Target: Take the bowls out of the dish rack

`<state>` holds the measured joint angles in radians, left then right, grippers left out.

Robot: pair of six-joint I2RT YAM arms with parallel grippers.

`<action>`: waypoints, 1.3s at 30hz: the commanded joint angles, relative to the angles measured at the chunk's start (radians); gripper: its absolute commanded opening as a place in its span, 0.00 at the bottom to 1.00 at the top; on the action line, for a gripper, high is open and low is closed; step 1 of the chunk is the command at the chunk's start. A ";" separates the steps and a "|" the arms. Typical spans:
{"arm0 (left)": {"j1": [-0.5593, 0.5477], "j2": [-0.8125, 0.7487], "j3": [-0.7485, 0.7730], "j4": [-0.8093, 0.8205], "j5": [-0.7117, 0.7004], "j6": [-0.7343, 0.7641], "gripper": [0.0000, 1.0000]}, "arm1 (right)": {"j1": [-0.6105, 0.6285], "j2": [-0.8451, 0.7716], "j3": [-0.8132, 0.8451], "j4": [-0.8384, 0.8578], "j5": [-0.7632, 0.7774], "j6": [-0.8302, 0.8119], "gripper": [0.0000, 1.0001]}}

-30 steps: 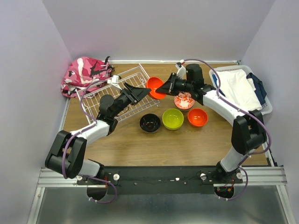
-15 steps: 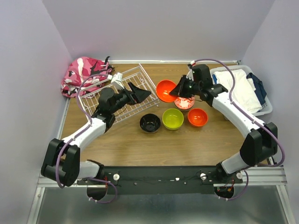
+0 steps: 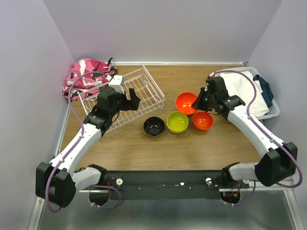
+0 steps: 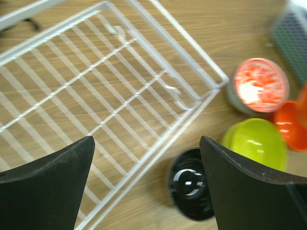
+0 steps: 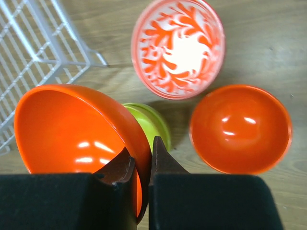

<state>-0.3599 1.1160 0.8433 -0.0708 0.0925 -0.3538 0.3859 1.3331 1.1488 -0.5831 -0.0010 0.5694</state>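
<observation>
Pale walls (image 3: 168, 28) are enclosing a wooden table (image 3: 144, 148) carrying one wire dish rack (image 3: 144, 88) at back left and five bowls (image 3: 177, 121) to its right: two orange, one lime, one black, one red-patterned; the right gripper (image 5: 140, 160) is clamping an orange bowl (image 5: 72, 129), the left gripper (image 4: 146, 139) gaping above the rack.

A pink camouflage bag (image 3: 86, 76) sits slumped at the back left corner of the wooden worktop (image 3: 158, 148), against the wall. At the right edge stands a white plastic basket (image 3: 275, 113). It holds a white cloth (image 3: 247, 91), with a dark blue garment (image 3: 265, 91) just beside it on the wall side.
</observation>
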 commanded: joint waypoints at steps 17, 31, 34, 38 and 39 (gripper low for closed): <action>0.004 -0.096 0.011 -0.132 -0.313 0.147 0.99 | -0.195 -0.100 -0.340 0.109 0.067 0.069 0.01; 0.003 -0.094 0.008 -0.129 -0.301 0.150 0.99 | -0.259 -0.035 -0.360 0.141 0.007 0.057 0.28; 0.003 -0.091 0.008 -0.126 -0.294 0.148 0.99 | -0.260 -0.054 -0.373 0.128 0.013 0.055 0.48; 0.003 -0.087 0.007 -0.123 -0.289 0.145 0.99 | -0.260 -0.081 -0.371 0.091 0.039 0.046 0.66; 0.003 -0.087 0.007 -0.123 -0.287 0.145 0.99 | -0.260 -0.089 -0.360 0.086 0.042 0.040 0.67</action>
<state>-0.3592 1.0409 0.8433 -0.2050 -0.1932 -0.2131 0.1318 1.2861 0.7876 -0.4652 0.0181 0.6216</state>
